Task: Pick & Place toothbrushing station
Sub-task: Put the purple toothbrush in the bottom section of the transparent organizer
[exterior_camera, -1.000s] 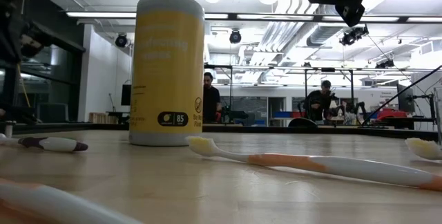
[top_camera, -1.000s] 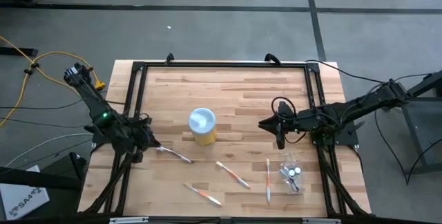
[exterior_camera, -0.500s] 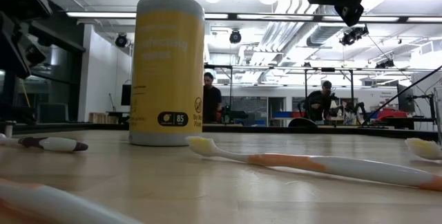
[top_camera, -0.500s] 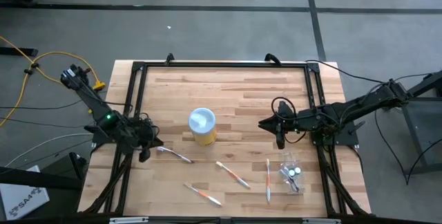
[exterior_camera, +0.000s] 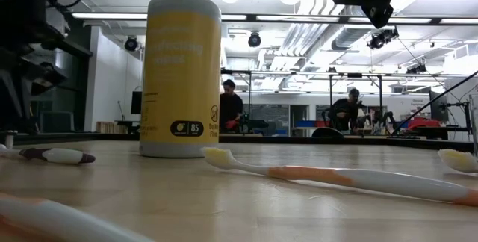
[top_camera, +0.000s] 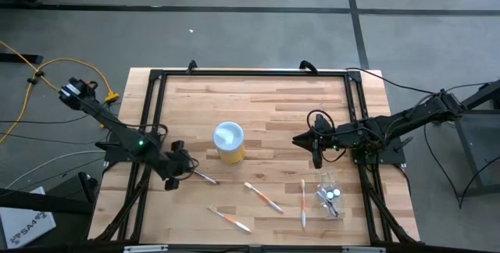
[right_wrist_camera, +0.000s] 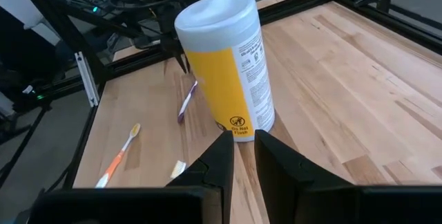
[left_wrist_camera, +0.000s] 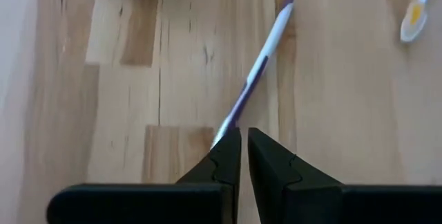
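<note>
Four thin plastic toothbrushes lie loose on the wooden table (top_camera: 266,105), so this looks like the reach step: the left gripper (top_camera: 173,181) hangs with its jaws nearly together, grasping nothing, just left of the white-and-purple toothbrush (left_wrist_camera: 254,76), near the yellow wipes canister (top_camera: 229,142). Next it probably needs to spread its jaws and drop over that handle; the right gripper (top_camera: 316,159) waits mid-right, nearly closed and empty, above the small clear plastic holder cup (top_camera: 328,192) at the near right
</note>
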Robot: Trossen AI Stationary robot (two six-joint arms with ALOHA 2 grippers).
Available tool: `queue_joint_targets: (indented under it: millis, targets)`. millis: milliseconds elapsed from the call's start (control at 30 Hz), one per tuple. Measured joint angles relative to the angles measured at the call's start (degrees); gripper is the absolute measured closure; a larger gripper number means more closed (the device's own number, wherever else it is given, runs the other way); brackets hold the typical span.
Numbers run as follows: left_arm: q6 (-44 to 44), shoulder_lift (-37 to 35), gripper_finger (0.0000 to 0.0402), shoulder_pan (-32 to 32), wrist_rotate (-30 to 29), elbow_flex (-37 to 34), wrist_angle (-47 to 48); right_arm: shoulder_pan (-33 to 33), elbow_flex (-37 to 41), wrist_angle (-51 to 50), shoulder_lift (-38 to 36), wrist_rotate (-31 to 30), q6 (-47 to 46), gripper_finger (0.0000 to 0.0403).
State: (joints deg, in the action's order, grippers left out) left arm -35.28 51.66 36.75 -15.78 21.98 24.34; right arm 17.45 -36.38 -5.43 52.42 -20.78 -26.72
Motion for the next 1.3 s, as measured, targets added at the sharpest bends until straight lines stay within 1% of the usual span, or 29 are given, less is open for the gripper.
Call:
queue_joint_targets:
  millis: [167,233,333,533,733,967,1200,1300]
  targets:
    - [7.39,0.56,0.0378,-2.2,0.04,0.02,-6.18,0.0,0.0,0.0,0.0,0.02,-0.01,0.035]
    - [10.68,0.56,0.0378,-2.85,1.07,0.02,-8.36,0.03,0.0,-0.01,0.0,0.02,-0.01,0.035]
    - [12.97,0.56,0.0373,-3.75,2.37,0.02,-9.98,0.04,0.0,-0.21,0.0,0.21,0.0,0.035]
    - [16.19,1.37,0.0338,-4.3,3.02,0.02,-10.17,0.07,0.0,-0.37,0.0,1.74,0.0,0.035]
    - [20.59,4.59,0.0306,-4.3,2.55,0.02,-12.73,0.07,0.0,-0.4,0.02,1.75,-0.01,0.035]
    - [20.89,8.25,0.0289,-4.3,2.97,0.07,-15.31,0.07,0.0,-0.44,0.02,1.75,-0.01,0.035]
    - [21.35,12.55,0.0288,-4.39,3.74,0.07,-16.22,0.04,0.0,-0.63,0.02,1.77,-0.45,0.035]
    - [21.37,13.92,0.0288,-4.39,4.51,0.07,-16.87,0.04,0.0,-0.59,0.02,2.66,-0.5,0.035]
